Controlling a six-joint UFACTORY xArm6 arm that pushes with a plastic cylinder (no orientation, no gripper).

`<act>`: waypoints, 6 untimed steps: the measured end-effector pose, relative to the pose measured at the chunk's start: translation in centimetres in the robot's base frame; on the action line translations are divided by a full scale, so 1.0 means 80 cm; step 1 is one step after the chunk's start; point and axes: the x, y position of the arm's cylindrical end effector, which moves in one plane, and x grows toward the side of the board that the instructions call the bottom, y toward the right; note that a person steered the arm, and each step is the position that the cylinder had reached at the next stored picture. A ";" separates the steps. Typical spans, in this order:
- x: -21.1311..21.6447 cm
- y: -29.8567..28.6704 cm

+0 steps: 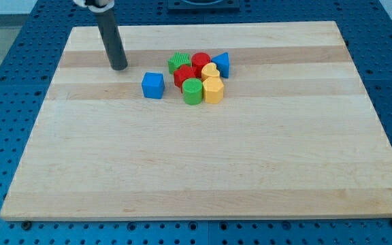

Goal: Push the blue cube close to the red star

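Resting on the wooden bench (pixel 203 170) toward the view's upper left, my tip (pixel 119 67) stands apart from every block; the arm carries only this dark rod, so no pincer shows and its state cannot be told. Just to the tip's lower right sits the blue cube (pixel 153 85), alone, near the cluster but not touching it. Right of the cube comes the cluster: a green block (pixel 179 63) at the top left, the red star (pixel 186 75) below it, and a green cylinder (pixel 192 91) at the bottom. Farther right lie a red cylinder (pixel 201 60), a yellow heart (pixel 210 71) and a yellow hexagonal block (pixel 213 89), with a blue triangular block (pixel 222 64) at the right edge.
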 end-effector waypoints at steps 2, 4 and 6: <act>0.059 0.004; 0.069 0.044; 0.069 0.098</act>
